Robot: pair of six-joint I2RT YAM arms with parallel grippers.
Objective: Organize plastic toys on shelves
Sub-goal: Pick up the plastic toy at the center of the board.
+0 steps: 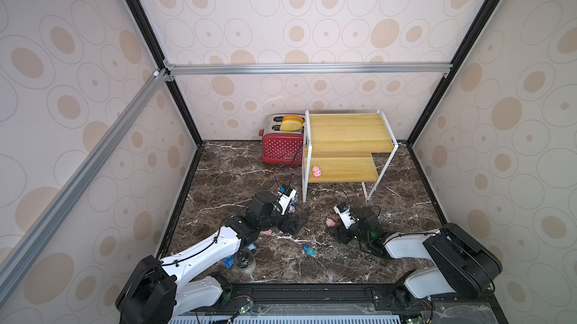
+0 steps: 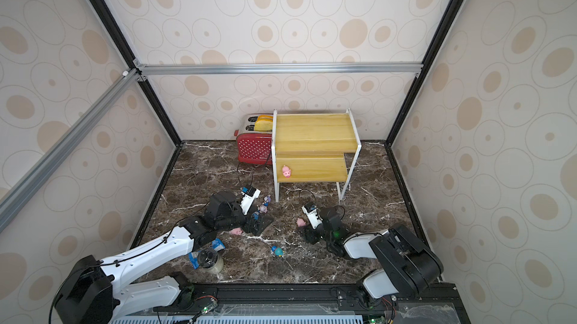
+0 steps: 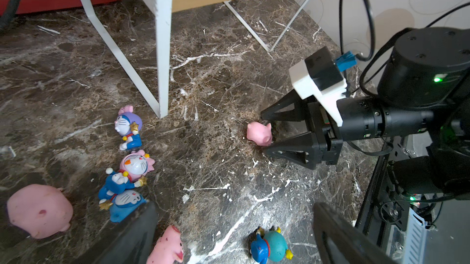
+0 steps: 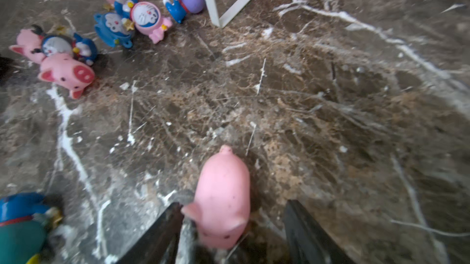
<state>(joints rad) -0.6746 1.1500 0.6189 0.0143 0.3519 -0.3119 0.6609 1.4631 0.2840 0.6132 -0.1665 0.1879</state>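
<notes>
Pig (image 4: pixel 221 199) lies unpinched between the spread jaws of my right gripper (image 3: pixel 264 134); my left gripper (image 3: pixel 234 211) gapes wide.

Pig (image 1: pixel 317 171) on lower board of shelves (image 1: pixel 349 128); toaster (image 1: pixel 281 149) just left of it.

Light even, diffuse, from overhead; both top views bright and sharp, walls (image 1: pixel 62 94) bowed by the wide lens. Faint soft shadow beneath the shelves (image 1: pixel 346 132). Right wrist view smeared throughout; pig (image 4: pixel 223 194) in front of shelves soft, corners worst. Left wrist view crisp.
</notes>
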